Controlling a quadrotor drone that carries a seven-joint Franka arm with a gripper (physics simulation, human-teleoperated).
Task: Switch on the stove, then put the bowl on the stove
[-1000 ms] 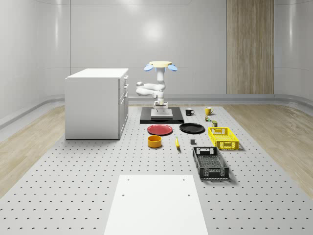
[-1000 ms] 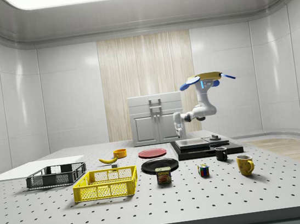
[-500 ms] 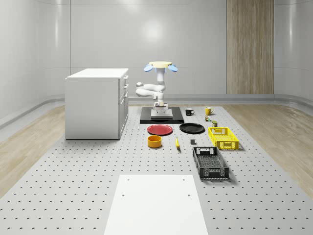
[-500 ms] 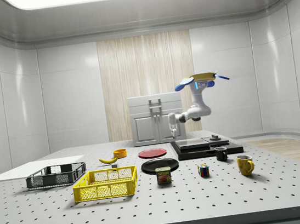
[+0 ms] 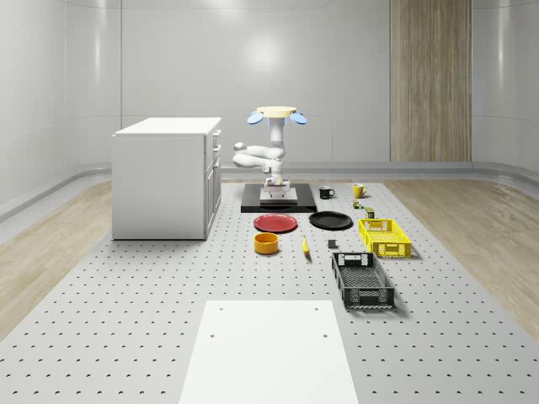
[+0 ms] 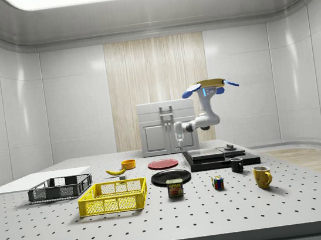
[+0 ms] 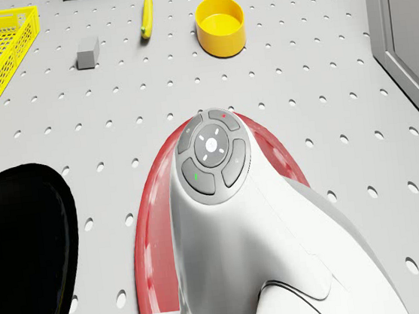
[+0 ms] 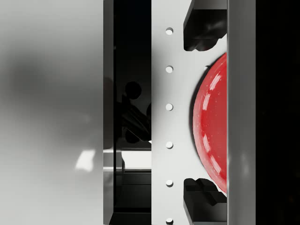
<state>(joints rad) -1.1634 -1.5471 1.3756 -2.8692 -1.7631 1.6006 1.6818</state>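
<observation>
Above the flat black stove [image 5: 279,204] hovers the yellow-topped, blue-rotored drone [image 6: 203,86], white arm reaching down. The jaws [image 6: 180,140] hang off the stove's edge nearest the glossy red round plate [image 5: 275,223], spread apart with nothing between (fingertips framing the plate's rim in the wrist view). The yellow round bowl [image 5: 267,243] sits on the perforated grey desk [image 5: 126,286], beyond the plate.

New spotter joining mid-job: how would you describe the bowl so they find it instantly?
Start at the white cabinet. On the table in front of it lies a red plate; the bowl sits just nearer the camera. It's the only round yellow-orange tub, beside a banana.
</observation>
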